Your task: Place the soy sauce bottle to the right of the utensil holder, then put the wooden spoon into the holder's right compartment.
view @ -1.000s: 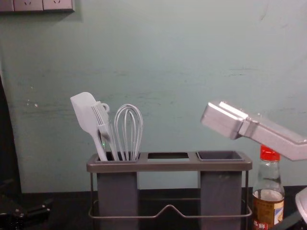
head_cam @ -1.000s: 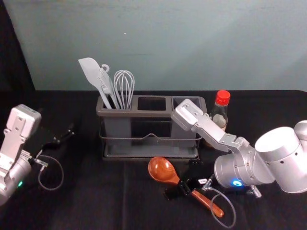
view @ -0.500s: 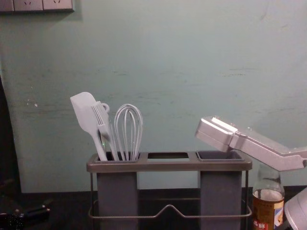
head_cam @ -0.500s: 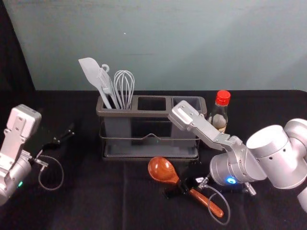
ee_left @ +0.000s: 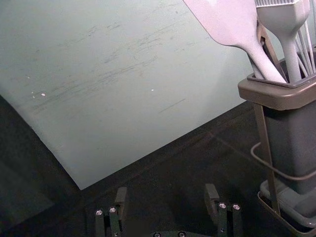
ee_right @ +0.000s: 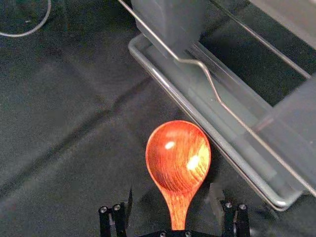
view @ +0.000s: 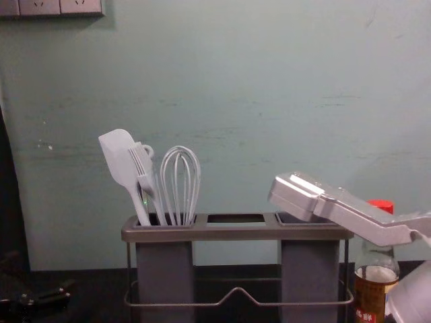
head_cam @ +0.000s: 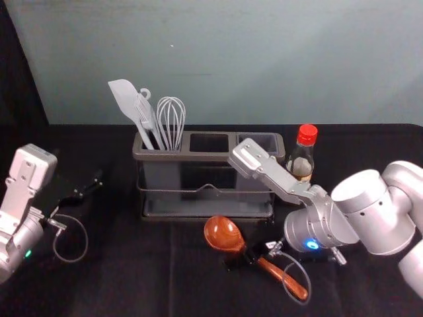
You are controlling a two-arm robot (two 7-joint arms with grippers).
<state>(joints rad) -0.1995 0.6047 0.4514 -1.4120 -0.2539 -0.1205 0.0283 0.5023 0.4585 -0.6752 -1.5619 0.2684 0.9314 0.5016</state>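
From where I stand, the right gripper (ee_right: 172, 195) is down over the wooden spoon (head_cam: 224, 233), just on the near side of the utensil holder (head_cam: 207, 156). Its fingers are spread wide, one on each side of the spoon's neck, and I can see dark cloth (ee_right: 64, 123) between them and the wood, so nothing looks gripped. The spoon lies flat, its bowl towards the holder and its handle running near and right. The left gripper (ee_left: 167, 191) waits parked on the left, also spread and holding nothing.

As for progress, the first half looks done to me: the soy sauce bottle (head_cam: 307, 136) stands upright just to the right of the holder. What's left is the spoon: close on it, lift it, tip it upright and lower it into the right compartment (head_cam: 268, 140), which is still to receive it. The spatula (head_cam: 124, 99) and whisk (head_cam: 171, 119) stand in the left one.

Room is tightest around the holder. The spoon's bowl lies near the tray's (ee_right: 163, 81) near edge, so I'd go up first, then far. The right arm slants close to the bottle's near side, and a swing could nudge it. There's more space towards the near side and the left.
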